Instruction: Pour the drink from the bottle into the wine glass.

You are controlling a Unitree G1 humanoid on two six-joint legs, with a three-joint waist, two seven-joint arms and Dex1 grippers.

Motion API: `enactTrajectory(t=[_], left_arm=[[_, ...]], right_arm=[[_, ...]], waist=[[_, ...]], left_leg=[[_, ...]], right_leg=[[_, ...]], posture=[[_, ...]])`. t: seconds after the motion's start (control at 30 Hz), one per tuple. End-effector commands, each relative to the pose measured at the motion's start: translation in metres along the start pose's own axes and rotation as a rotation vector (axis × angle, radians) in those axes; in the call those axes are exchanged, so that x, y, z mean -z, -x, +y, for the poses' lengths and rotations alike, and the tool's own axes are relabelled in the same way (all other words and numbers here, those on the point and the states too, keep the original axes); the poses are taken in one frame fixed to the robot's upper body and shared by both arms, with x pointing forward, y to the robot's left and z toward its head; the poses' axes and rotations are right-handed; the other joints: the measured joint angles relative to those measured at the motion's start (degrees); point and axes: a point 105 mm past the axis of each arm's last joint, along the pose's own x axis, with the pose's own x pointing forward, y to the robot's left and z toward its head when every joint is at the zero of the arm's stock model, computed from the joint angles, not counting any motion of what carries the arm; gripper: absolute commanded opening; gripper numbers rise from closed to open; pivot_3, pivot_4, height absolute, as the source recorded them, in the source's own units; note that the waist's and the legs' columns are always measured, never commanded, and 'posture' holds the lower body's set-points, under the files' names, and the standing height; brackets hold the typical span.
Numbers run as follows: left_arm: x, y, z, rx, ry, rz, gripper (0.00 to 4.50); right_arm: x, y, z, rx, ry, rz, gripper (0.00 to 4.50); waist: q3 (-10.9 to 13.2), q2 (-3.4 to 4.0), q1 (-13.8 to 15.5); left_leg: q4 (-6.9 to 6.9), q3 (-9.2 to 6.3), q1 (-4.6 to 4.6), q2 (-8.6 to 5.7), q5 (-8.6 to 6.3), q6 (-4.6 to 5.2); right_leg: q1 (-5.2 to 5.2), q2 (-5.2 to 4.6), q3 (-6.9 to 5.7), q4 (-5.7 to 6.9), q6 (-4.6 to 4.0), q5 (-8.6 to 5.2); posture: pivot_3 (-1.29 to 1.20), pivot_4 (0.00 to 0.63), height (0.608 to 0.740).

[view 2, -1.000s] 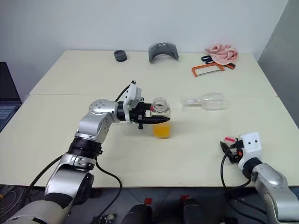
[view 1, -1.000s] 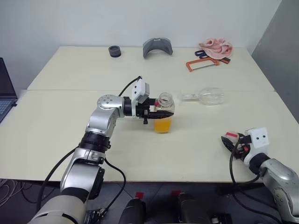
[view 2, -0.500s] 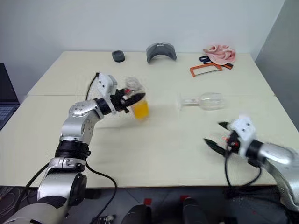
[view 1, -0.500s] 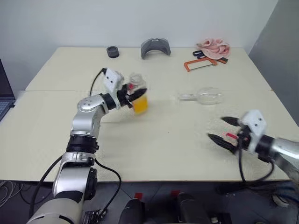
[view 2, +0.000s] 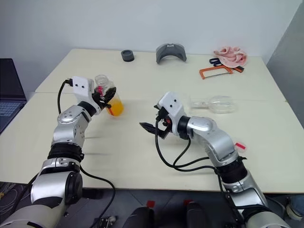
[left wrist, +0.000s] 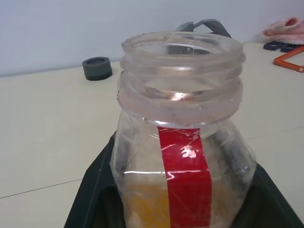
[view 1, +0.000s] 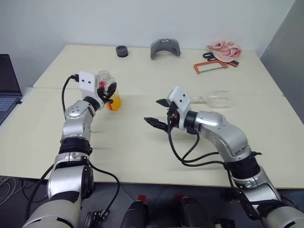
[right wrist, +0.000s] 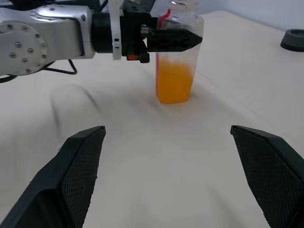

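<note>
Cream table (view 1: 142, 156) with a seam (view 1: 266, 94) across its top. Plain pale wall (view 1: 142, 19) behind; grey panel (view 1: 285, 42) at far right. Dark laptop (view 1: 7, 90) at left edge. Even lighting.

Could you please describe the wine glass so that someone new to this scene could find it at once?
On the cream table, look past the right gripper toward the far right, short of the orange saw and pink cloth. The wine glass lies there on its side. It is the one clear, empty, stemmed thing; the bottle in the left gripper holds orange drink.
</note>
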Motion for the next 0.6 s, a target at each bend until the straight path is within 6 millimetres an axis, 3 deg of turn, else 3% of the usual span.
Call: enactTrajectory(t=[0.03,0.23,0.53,0.6], left_arm=[[0.002,0.002,0.008,-0.041,0.021,0.003,2.52],[0.009,0.007,0.01,-0.046,0.042,0.01,4.41],[0.023,0.021,0.011,-0.044,-0.007,0.029,4.47],[0.032,0.03,0.013,-0.057,-0.025,0.043,4.47]], right_arm=[[-0.014,-0.003,0.0,0.001,0.044,-0.047,4.5],[-0.015,-0.003,0.003,-0.004,0.025,-0.055,4.5],[-0.002,0.009,0.008,-0.007,-0.004,-0.028,4.5],[0.009,0.016,0.009,0.005,-0.02,0.0,4.5]], waist=[[0.0,0.0,-0.1],[0.0,0.0,-0.77],[0.0,0.0,-0.79],[0.0,0.0,-0.79]], left_leg=[[0.0,0.0,0.01,0.0,0.0,0.0],[0.0,-0.03,0.01,0.0,-0.01,0.02],[-0.02,-0.06,0.02,0.02,-0.02,0.04],[-0.02,-0.09,0.0,0.02,-0.03,0.06]], right_leg=[[0.0,0.01,0.0,0.03,0.0,0.0],[-0.03,0.02,-0.01,0.13,0.0,0.0],[-0.04,0.02,-0.01,0.13,0.0,0.0],[-0.04,0.02,-0.02,0.13,0.0,0.0]], posture=[[0.0,0.15,0.74],[0.0,0.15,0.74],[0.0,0.15,0.74],[0.0,0.15,0.74]])
